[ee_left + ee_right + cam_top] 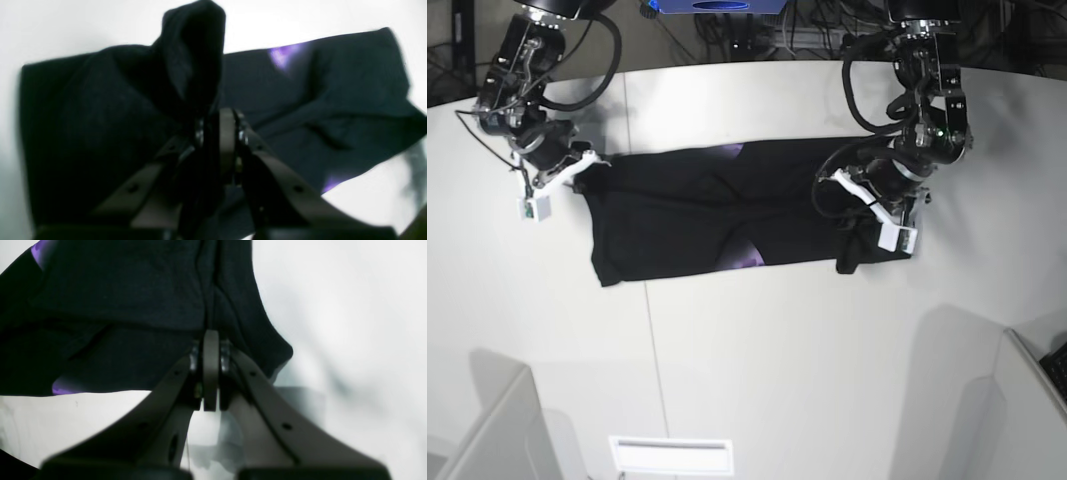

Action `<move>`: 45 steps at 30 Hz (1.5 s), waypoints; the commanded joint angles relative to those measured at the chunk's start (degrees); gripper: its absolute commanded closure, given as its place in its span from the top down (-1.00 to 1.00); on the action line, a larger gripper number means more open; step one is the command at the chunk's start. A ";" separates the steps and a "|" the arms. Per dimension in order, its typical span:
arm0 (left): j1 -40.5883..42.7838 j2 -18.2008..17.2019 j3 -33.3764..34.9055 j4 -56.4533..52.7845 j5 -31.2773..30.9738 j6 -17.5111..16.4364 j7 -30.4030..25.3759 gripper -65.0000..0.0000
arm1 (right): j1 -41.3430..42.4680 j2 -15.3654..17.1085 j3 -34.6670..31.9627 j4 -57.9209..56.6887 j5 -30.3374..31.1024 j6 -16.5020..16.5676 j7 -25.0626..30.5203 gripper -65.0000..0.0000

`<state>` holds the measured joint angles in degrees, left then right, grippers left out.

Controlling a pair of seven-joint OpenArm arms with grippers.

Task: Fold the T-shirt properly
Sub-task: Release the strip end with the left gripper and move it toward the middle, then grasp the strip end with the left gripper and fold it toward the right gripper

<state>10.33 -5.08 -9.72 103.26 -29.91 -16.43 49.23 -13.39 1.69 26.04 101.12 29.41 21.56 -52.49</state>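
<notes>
While both arms were hanging onto it, the T-shirt (697, 215) lay stretched out as a long dark band across the far half of the white table (757, 340), roughly in the middle between the two arms. No bins or boxes with anything in them showed up in any view, so it was really just cloth on tabletop. The left gripper (217, 133) had its jaws clamped tight on a bunched-up wad of black fabric that stood up in a lump right above the fingertips, and in the base view that end of the shirt looked crumpled, with a flap drooping toward the near side. The right gripper (210, 350) was pinched shut on the other end, with the cloth pulled into a vertical crease running straight up from the closed tips. From the base view that corner sat lifted a bit near the arm's white camera housing (535, 207). As for the shirt itself: plain black, folded lengthwise so it read as a wide strip, with wrinkles running diagonally through the middle. Little slivers of purple print (749, 258) peeked out along the near edge and another at the far edge, and both wrist views caught the same purple patches. Couldn't make out any orange or a tag, the wrist shots were too blurry and dark.
</notes>
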 commanded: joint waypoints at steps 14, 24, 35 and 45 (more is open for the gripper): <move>-2.55 4.42 2.55 -3.00 -0.55 -0.06 -0.93 -1.00 | 0.60 0.55 0.02 0.81 0.79 0.46 1.19 -1.00; -2.46 4.60 5.72 -3.09 -0.46 -0.06 -0.93 -1.00 | 1.30 0.55 0.02 0.81 0.79 0.46 1.19 -1.00; -2.55 4.60 5.89 -3.09 -0.46 -0.06 -0.93 -1.00 | 1.30 0.55 -0.15 0.81 0.79 0.46 0.84 -1.00; -2.55 4.60 5.98 -3.09 -0.37 -0.06 -0.93 -1.00 | 1.30 0.46 -0.24 0.81 0.79 0.46 0.75 -1.00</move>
<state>8.45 -0.49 -3.88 99.29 -29.34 -16.25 49.32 -12.60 1.72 25.76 101.12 29.56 21.56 -52.69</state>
